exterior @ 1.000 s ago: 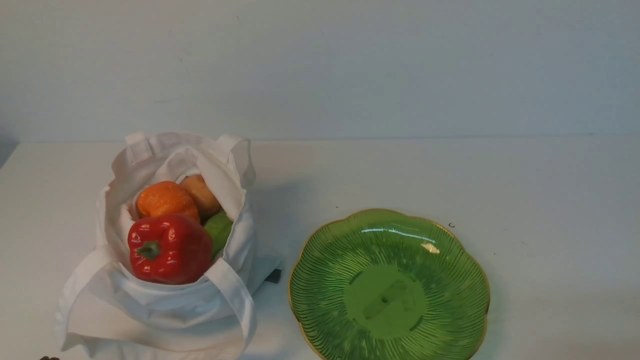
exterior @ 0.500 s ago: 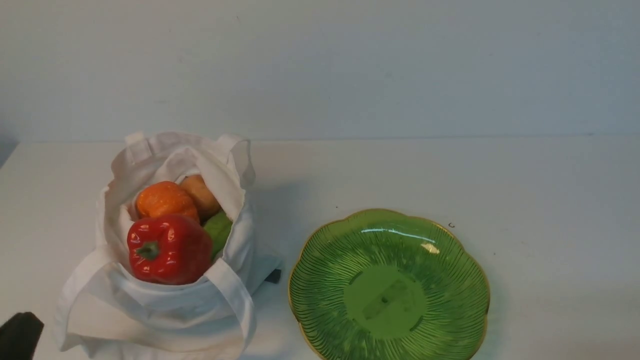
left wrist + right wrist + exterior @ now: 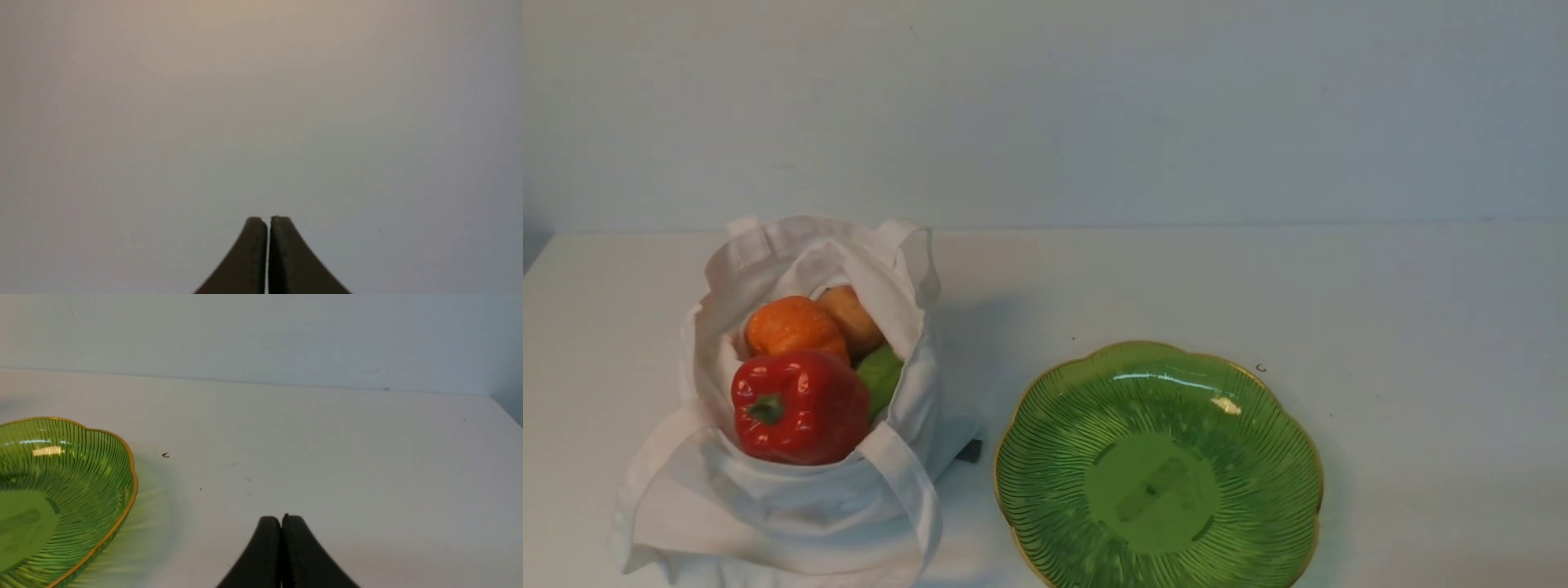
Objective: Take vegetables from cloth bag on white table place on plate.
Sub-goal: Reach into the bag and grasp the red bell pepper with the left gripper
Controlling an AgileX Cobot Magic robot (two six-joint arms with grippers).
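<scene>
Plate (image 3: 88, 486): green, ribbed, gold-rimmed, partly in view; with 12 o'clock toward the wall (image 3: 261, 335), roughly 9 to 10 from the tool (image 3: 281, 520)
Tool: dark, blurred, tips together, seemingly holding nothing
Curled mark (image 3: 165, 455): dark, on the white tabletop (image 3: 347, 477), at the plate's 2 o'clock

slumped open on the left side of the white table (image 3: 1421, 327), a soft white cloth bag (image 3: 792, 498) with wide strap handles. nestled together in its mouth: a glossy red pepper (image 3: 800, 407) nearest, green stem showing; behind it a ribbed orange pumpkin (image 3: 796, 325); beyond, a tan potato (image 3: 849, 318), partly hidden; right of the pepper, a green gourd (image 3: 880, 377), partly covered. set flat to the bag's right, apart from it: a translucent green plate (image 3: 1152, 490), scalloped, ribbed, gold-edged.
</scene>
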